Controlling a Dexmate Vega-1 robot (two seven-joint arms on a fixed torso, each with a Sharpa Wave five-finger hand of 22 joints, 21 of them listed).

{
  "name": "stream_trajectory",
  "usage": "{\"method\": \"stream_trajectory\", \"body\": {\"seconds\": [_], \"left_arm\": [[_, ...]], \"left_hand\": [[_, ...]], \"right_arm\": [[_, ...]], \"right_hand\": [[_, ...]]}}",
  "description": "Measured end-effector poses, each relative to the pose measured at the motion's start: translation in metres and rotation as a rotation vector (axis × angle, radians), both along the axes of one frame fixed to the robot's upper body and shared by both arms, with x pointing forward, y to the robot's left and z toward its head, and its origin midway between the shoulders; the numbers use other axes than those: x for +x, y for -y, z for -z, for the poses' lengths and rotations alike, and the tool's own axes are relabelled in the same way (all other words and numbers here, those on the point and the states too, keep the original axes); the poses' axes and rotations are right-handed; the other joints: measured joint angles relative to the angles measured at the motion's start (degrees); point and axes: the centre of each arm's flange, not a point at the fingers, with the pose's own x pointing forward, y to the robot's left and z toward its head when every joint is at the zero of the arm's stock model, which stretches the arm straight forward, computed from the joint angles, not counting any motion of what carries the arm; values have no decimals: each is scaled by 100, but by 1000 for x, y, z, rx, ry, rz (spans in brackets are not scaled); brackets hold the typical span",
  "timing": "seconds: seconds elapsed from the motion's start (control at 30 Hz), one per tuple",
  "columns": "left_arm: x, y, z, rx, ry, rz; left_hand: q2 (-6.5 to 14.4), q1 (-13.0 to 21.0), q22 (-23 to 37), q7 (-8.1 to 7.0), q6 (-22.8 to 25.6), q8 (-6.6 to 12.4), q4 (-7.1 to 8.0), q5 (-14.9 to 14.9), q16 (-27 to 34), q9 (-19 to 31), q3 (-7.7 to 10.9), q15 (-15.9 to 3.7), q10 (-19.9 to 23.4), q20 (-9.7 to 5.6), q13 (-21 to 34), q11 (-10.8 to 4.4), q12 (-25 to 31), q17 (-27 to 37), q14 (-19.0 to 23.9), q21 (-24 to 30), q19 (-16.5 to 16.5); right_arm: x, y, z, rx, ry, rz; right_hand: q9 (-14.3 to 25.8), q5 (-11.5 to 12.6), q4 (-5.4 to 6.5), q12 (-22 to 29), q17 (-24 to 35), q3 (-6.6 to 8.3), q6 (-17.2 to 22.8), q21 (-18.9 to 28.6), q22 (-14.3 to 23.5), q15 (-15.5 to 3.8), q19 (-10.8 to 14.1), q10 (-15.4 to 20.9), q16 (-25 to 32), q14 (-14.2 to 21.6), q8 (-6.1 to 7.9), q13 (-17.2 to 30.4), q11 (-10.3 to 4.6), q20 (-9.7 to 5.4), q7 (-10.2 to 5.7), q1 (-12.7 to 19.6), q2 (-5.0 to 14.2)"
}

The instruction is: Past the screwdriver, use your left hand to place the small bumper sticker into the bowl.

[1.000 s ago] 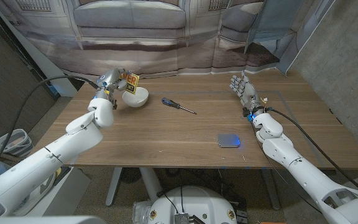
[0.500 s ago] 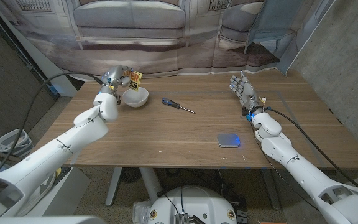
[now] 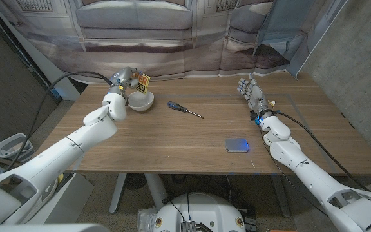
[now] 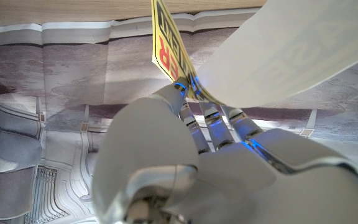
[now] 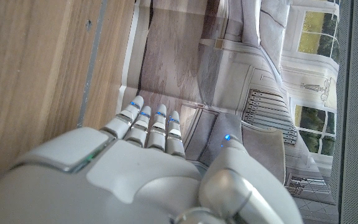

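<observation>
Yellow and black, the small bumper sticker [image 3: 142, 82] is pinched in my left hand [image 3: 125, 80], held just above the white bowl [image 3: 141, 100] near the table's [image 3: 172, 138] far left corner and not yet inside it. From my left wrist the sticker [image 4: 169, 50] stands edge-on between my fingers [image 4: 191, 99] (red lettering shows). Toward the middle lies the screwdriver [image 3: 184, 109]. My right hand [image 3: 252, 94] stands by the right edge, fingers straight, holding nothing. A blue tin [image 3: 237, 145] sits nearer the front edge.

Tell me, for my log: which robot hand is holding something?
The left hand: it pinches the yellow bumper sticker over the white bowl; the right hand holds nothing.
</observation>
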Motion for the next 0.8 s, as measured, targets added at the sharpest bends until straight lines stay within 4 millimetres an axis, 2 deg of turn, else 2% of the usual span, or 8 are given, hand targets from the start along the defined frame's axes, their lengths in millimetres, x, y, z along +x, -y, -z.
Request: {"method": "stream_trajectory", "body": {"seconds": [0.57,0.8], "left_arm": [[24,5,9,7,-60,15],[35,7,20,2,-94,19]], "left_hand": [[-30,-30,1,-31,30,0,0,0,0,0,0,31,26,-10,0,-18,0,3,30,68,-52],[-30,-30,-26,0,62,0,0,0,0,0,0,30,71,-10,-1,-11,-33,31,30,85,-52]], "right_arm": [[1,-3,2,8,-3,3],[1,-4,3,10,0,4]], "right_hand": [[0,-39,0,0,0,0,0,0,0,0,0,0,0,0,0,0,0,0,0,0,0],[0,-39,0,0,0,0,0,0,0,0,0,0,0,0,0,0,0,0,0,0,0]]}}
